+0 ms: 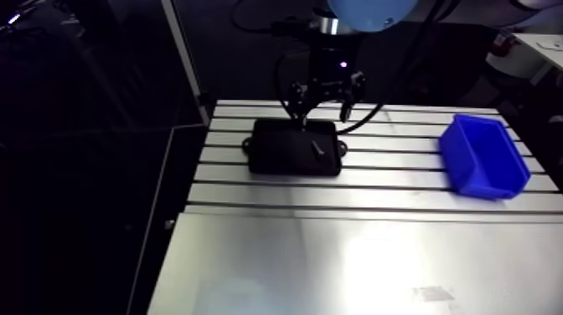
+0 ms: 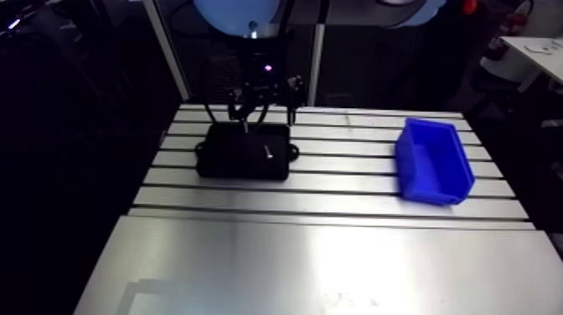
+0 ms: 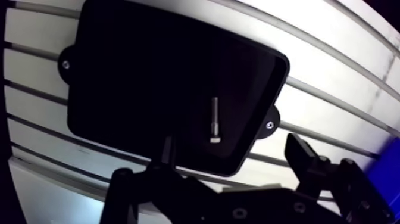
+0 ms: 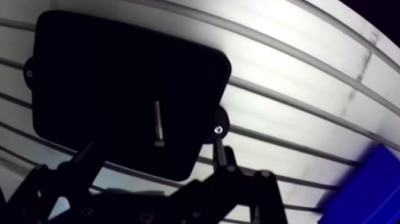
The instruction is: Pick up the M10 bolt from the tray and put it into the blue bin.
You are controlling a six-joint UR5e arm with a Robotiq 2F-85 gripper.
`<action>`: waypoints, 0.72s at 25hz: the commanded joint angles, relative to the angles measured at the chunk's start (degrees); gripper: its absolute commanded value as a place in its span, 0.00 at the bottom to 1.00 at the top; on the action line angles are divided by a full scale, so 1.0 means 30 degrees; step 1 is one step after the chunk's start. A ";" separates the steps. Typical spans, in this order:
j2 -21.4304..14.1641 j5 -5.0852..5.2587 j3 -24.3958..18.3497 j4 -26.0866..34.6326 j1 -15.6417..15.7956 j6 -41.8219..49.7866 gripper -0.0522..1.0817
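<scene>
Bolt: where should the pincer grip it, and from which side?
Take the bolt by its shank mid-length, from straight above, closing across it. It lies flat and alone on the tray floor, so only its long sides are free. The pincer is open.

Arm view sat up high, well back from the tray, looking down over the table toward it (blue bin off beside it). Wrist view hung close above the tray, facing down. Both caught the tray.
</scene>
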 commanded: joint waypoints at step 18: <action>0.1178 0.0122 0.0171 -0.0742 0.0229 0.0352 0.42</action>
